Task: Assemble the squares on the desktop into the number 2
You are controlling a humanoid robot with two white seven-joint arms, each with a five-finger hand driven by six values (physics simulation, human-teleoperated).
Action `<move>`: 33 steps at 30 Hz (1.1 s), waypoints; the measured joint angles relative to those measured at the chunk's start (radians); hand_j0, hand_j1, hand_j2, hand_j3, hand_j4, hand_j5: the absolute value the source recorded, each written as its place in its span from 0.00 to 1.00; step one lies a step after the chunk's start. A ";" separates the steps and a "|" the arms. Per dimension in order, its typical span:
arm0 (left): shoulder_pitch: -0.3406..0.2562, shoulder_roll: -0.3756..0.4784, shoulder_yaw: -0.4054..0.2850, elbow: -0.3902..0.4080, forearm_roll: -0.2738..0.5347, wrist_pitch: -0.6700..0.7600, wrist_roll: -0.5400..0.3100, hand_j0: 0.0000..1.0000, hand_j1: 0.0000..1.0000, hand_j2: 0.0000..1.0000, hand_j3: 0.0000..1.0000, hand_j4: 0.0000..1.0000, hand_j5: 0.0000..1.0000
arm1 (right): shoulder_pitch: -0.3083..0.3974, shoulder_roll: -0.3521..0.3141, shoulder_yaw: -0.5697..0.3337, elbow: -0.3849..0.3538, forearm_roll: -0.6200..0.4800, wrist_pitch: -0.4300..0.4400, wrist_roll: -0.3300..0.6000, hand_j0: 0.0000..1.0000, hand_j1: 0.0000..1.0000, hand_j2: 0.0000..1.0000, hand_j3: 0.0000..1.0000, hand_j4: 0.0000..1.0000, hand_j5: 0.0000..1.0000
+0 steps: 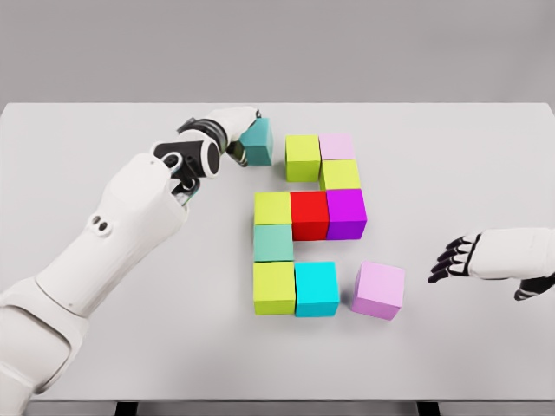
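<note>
My left hand is shut on a teal cube, held just left of a lime cube and a pale pink cube in the top row. Below them sits a lime cube. The middle row holds a lime cube, a red cube and a purple cube. A sea-green cube sits under it, then a lime cube and a cyan cube. A lilac cube lies slightly apart to the right. My right hand hovers open at the right.
The cubes lie on a light grey table whose front edge runs along the bottom of the view. A grey wall stands behind the table's far edge.
</note>
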 measured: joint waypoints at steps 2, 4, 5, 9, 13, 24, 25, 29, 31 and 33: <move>0.015 -0.007 0.006 0.000 0.001 0.000 0.000 0.48 0.48 0.48 0.48 0.48 0.48 | -0.008 0.018 0.015 0.000 0.005 0.000 0.000 1.00 1.00 1.00 1.00 1.00 1.00; 0.020 -0.013 0.013 0.000 0.001 0.000 0.000 0.48 0.48 0.48 0.48 0.48 0.48 | -0.009 0.035 0.023 0.000 0.009 0.000 0.000 1.00 1.00 1.00 1.00 1.00 1.00; 0.021 -0.014 0.015 0.000 0.000 0.000 0.000 0.48 0.48 0.48 0.48 0.48 0.48 | -0.011 0.042 0.025 0.000 0.011 0.000 0.000 1.00 1.00 1.00 1.00 1.00 1.00; 0.021 -0.025 0.023 0.002 -0.001 0.000 0.000 0.48 0.48 0.48 0.48 0.48 0.48 | -0.012 0.073 0.029 0.001 0.031 0.000 0.000 1.00 1.00 1.00 1.00 1.00 1.00; 0.021 -0.037 0.032 0.007 -0.002 0.000 0.000 0.48 0.48 0.48 0.48 0.48 0.48 | -0.021 0.093 0.029 0.001 0.041 0.000 0.000 1.00 1.00 1.00 1.00 1.00 1.00; 0.043 -0.048 0.058 0.013 -0.003 0.000 0.000 0.49 0.49 0.49 0.49 0.49 0.49 | -0.038 0.143 0.023 0.002 0.058 0.000 0.000 1.00 1.00 1.00 1.00 1.00 1.00; 0.043 -0.048 0.061 0.013 -0.004 0.000 0.000 0.49 0.49 0.49 0.49 0.49 0.49 | -0.038 0.146 0.022 0.002 0.058 0.000 0.000 1.00 1.00 1.00 1.00 1.00 1.00; 0.043 -0.051 0.067 0.014 -0.005 0.000 0.000 0.49 0.49 0.49 0.49 0.49 0.49 | -0.038 0.152 0.019 0.003 0.059 0.000 0.000 1.00 1.00 1.00 1.00 1.00 1.00; 0.043 -0.055 0.071 0.015 -0.005 0.000 0.000 0.49 0.49 0.49 0.49 0.49 0.49 | -0.038 0.150 0.016 0.003 0.058 0.000 0.000 1.00 1.00 1.00 1.00 1.00 1.00; 0.041 -0.059 0.072 0.017 -0.007 0.000 0.000 0.49 0.49 0.49 0.49 0.49 0.49 | -0.037 0.146 0.006 0.003 0.057 0.000 0.000 1.00 1.00 1.00 1.00 1.00 1.00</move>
